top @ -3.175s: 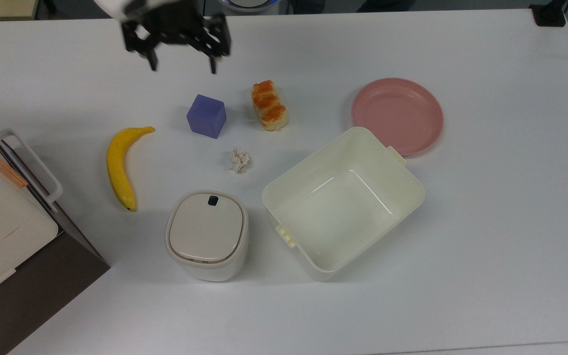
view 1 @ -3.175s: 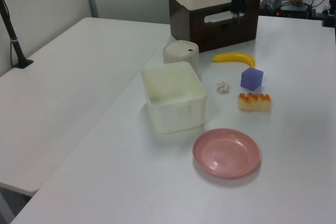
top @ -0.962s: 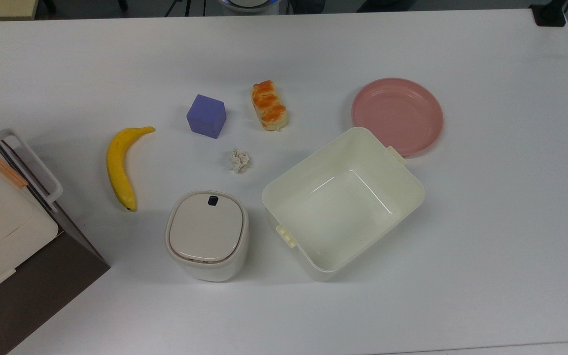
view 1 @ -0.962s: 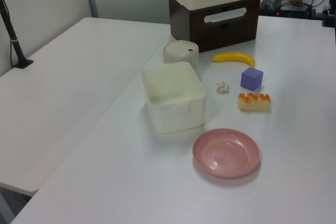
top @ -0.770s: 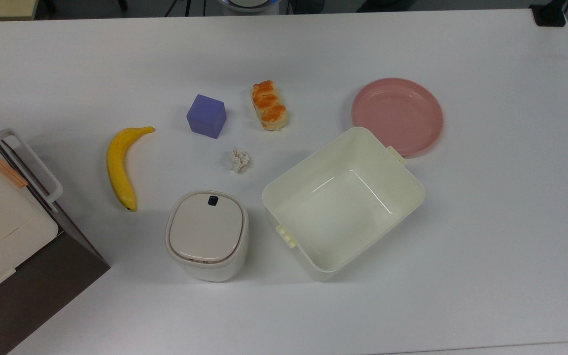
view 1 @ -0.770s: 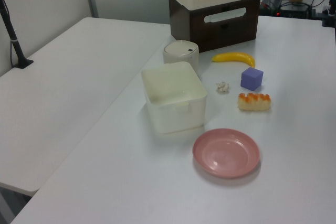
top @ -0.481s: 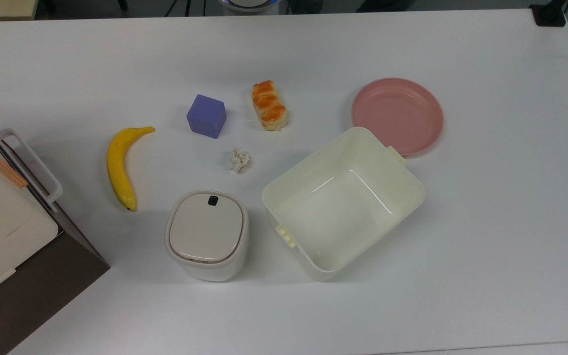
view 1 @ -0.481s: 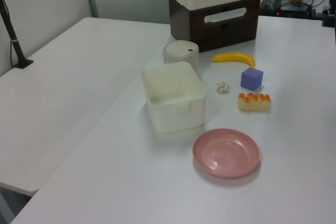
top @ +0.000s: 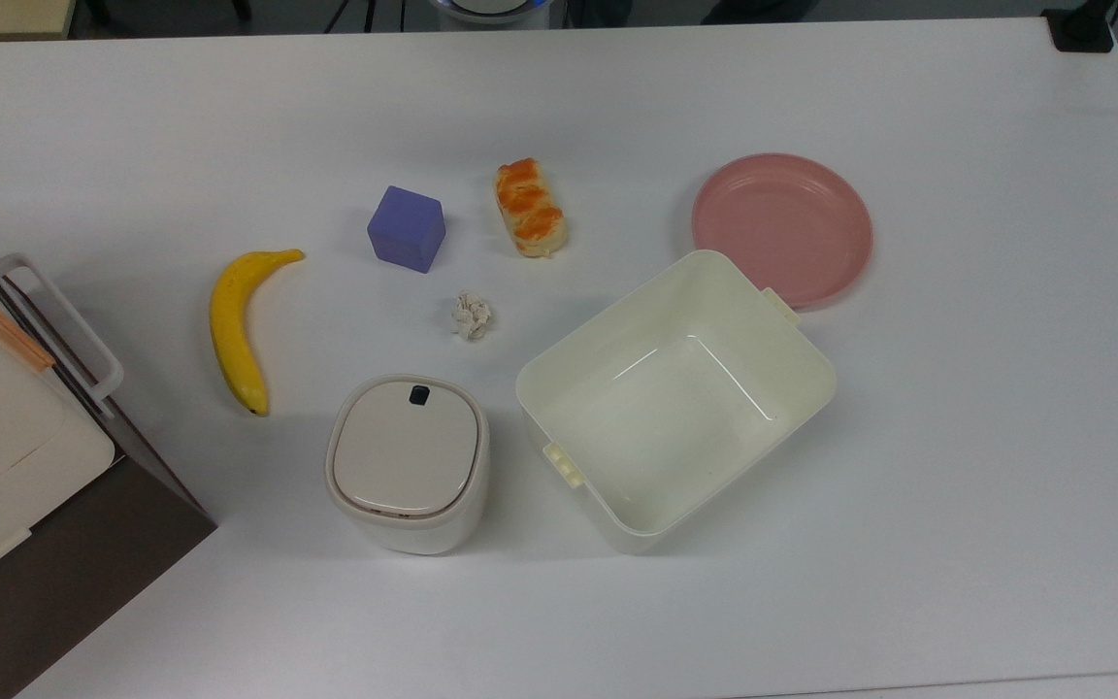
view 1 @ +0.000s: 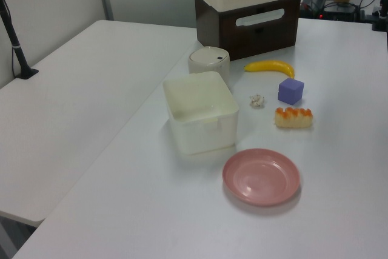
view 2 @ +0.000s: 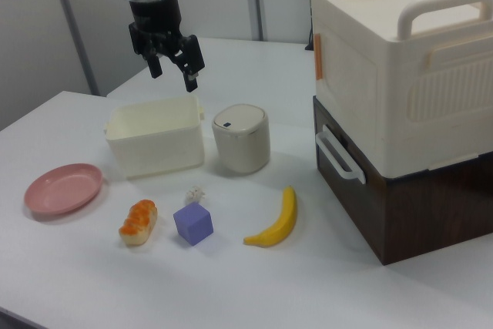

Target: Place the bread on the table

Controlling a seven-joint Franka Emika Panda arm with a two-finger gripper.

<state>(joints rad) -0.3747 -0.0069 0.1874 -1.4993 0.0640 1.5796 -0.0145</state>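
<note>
— Lying flat on table [top: 957,485]: bread [top: 530,208], long axis running up-down in the top view, lower end leaning slightly toward the top view's right.
— Look?
— Cream sides, lumpy orange-brown top.
— Neighbours?
— Cube [top: 407,229] near on the top view's left, plate [top: 782,228] well apart on the right, paper ball [top: 471,316] below. Bare surface above.
— Gripper [view 2: 172,64]?
— Raised above bin [view 2: 155,140] in the right view, fingers spread, nothing held.

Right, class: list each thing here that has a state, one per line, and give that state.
bread: lying on the table, not held
pincer: open, empty, raised
bin: lid closed
tub: open, empty
pink plate: empty
</note>
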